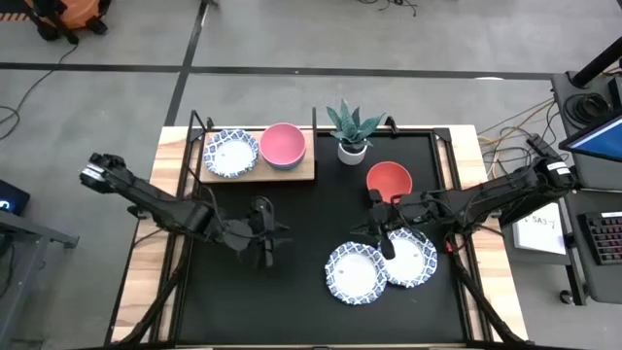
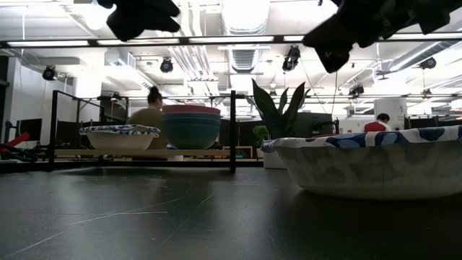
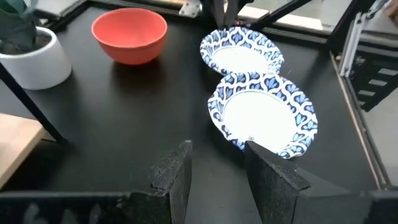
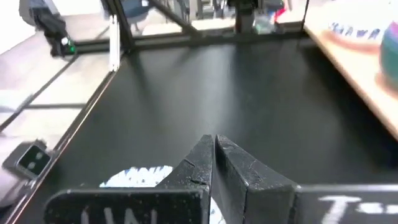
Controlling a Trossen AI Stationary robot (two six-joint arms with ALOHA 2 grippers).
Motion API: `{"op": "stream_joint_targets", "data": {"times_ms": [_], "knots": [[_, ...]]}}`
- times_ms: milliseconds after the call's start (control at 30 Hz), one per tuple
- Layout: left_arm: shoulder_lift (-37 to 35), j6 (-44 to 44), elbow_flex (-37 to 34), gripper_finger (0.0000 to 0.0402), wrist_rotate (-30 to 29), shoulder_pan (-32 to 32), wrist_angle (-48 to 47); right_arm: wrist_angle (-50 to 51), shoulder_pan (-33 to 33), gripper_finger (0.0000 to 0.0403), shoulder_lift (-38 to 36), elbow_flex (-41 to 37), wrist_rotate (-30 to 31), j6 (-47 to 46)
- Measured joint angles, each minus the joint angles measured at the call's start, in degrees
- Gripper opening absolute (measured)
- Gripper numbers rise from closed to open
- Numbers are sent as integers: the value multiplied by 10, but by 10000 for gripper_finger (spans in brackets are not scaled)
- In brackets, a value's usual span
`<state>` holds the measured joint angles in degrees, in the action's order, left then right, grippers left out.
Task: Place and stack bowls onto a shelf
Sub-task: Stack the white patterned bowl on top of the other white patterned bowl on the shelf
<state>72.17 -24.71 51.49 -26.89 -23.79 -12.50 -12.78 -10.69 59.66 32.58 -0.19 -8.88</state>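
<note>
Here the right gripper (image 1: 381, 231) hangs over the black tabletop (image 1: 292, 292), fingers (image 4: 211, 163) clenched together with nothing between them, just above the edge of a patterned bowl (image 1: 411, 257) that overlaps a second patterned bowl (image 1: 356, 272) toward the front. White lettering on the right gripper body shows in the right wrist view but is cut off, not readable. The left gripper (image 1: 264, 243) sits above bare table left of centre, fingers (image 3: 177, 174) parted and empty, aimed at the two patterned bowls. A red bowl (image 1: 389, 179) stands alone behind the right gripper, beside a white pot with a green plant (image 1: 352, 131). The shelf (image 1: 292, 173) at the back left carries a third patterned bowl (image 1: 230, 154) and, to its right, a stack with the pink bowl (image 1: 283, 143) on top; the low view shows a teal-looking bowl (image 2: 190, 131) under it.
</note>
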Motion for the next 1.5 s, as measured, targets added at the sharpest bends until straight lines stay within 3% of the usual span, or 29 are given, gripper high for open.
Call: {"op": "stream_joint_targets", "data": {"times_ms": [333, 533, 767, 967, 1267, 1500], "knots": [[101, 3, 48, 129, -1, 0, 1, 17, -67, 9, 0, -12, -1, 27], [139, -8, 53, 132, -1, 0, 14, 35, -71, 9, 0, -15, 45, -27], [180, -9, 53, 160, -7, 3, 48, 55, -71, 9, 0, -15, 47, -53], [230, 27, 53, 182, -25, 13, 138, 54, -71, 9, 0, -15, 47, -47], [311, 44, 57, 177, -24, 41, 245, 52, -71, 9, 0, -15, 48, -46], [357, 34, 58, 175, 9, 57, 321, 52, -71, 9, 0, -15, 48, -45]]}}
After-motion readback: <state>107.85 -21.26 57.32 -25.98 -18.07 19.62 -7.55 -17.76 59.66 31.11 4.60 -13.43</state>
